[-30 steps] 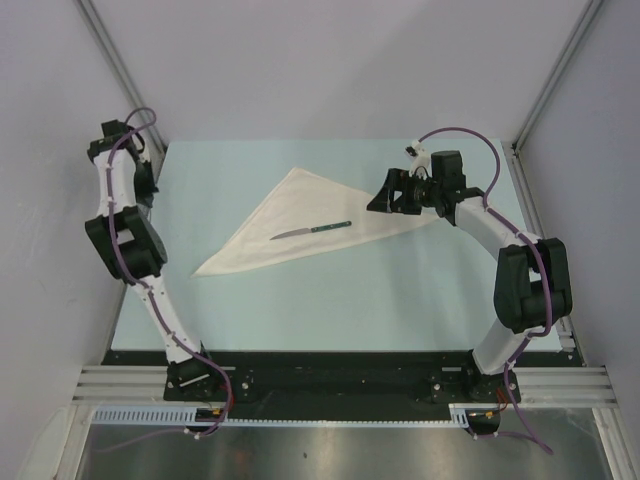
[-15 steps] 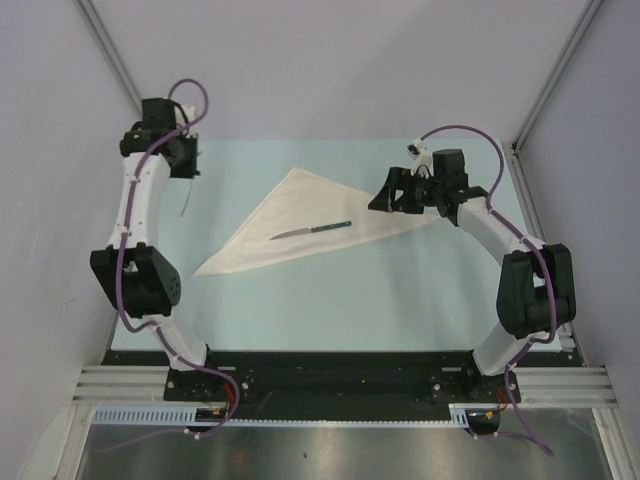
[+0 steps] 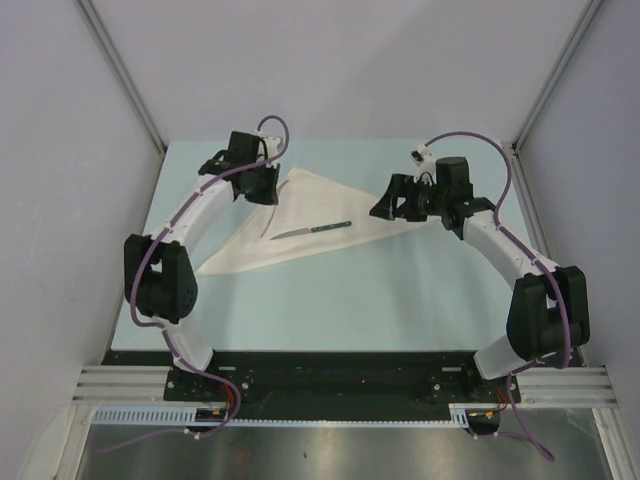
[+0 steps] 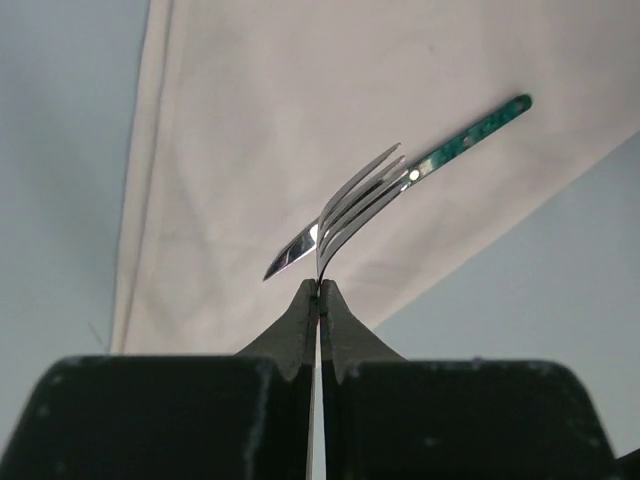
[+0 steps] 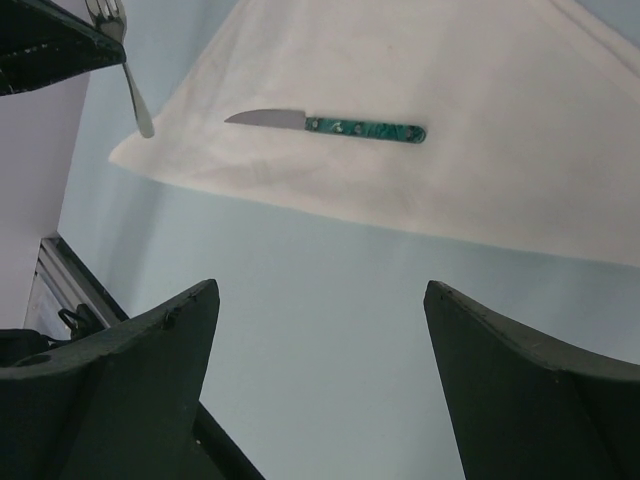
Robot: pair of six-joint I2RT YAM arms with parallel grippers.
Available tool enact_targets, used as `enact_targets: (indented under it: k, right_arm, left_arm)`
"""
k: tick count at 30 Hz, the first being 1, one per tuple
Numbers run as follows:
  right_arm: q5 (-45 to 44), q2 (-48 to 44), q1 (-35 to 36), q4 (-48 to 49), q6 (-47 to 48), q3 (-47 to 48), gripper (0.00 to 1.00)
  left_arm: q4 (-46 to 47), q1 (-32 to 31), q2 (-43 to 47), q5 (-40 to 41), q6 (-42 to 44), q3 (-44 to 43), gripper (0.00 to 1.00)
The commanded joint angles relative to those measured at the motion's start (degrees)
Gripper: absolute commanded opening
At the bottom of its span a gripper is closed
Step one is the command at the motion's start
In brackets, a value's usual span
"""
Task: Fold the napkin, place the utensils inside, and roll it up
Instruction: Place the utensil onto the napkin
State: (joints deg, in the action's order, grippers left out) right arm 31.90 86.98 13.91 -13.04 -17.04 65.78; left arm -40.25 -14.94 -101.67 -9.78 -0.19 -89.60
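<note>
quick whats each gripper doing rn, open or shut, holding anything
Left gripper: shut on a slim silver metal fork.
Right gripper: open, holding nothing.

Left wrist: fork [image 4: 355,205] handle mostly hidden between the pinched left gripper [image 4: 320,290] fingers; tines cover the knife [image 4: 470,135] mid-section; napkin [image 4: 300,100] cut off at top edge. Right wrist: napkin runs off top and right. Top view: fork just a thin sliver.
</note>
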Motion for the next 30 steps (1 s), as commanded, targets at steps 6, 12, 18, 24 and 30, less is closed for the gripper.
enact_targets:
  k: [6,12,18,24,30]
  right_arm:
    - [-0.5,0.7,8.1,7.8,-1.4,-2.8,0.89]
    - [-2.4,2.2,11.4,7.7,-1.9,-2.8,0.88]
    - [-3.2,1.0,11.6,5.6,0.2,-3.3,0.89]
    - [-1.8,0.4,11.4,3.2,2.6,-2.8,0.89]
    - [0.4,-0.6,10.6,0.7,4.6,-1.5,0.89]
  left_arm:
    - [42.6,-6.9,7.4,0.5,-36.3,21.0,0.00]
    - [60.9,-12.0,14.6,17.7,-53.8,39.0,0.00]
    - [72.4,-13.3,16.1,26.6,-68.8,46.5,0.00]
    - [81.2,-16.3,10.4,35.6,-82.2,48.7,0.00]
    - [83.9,-21.9,4.9,48.4,-85.3,45.5,0.00]
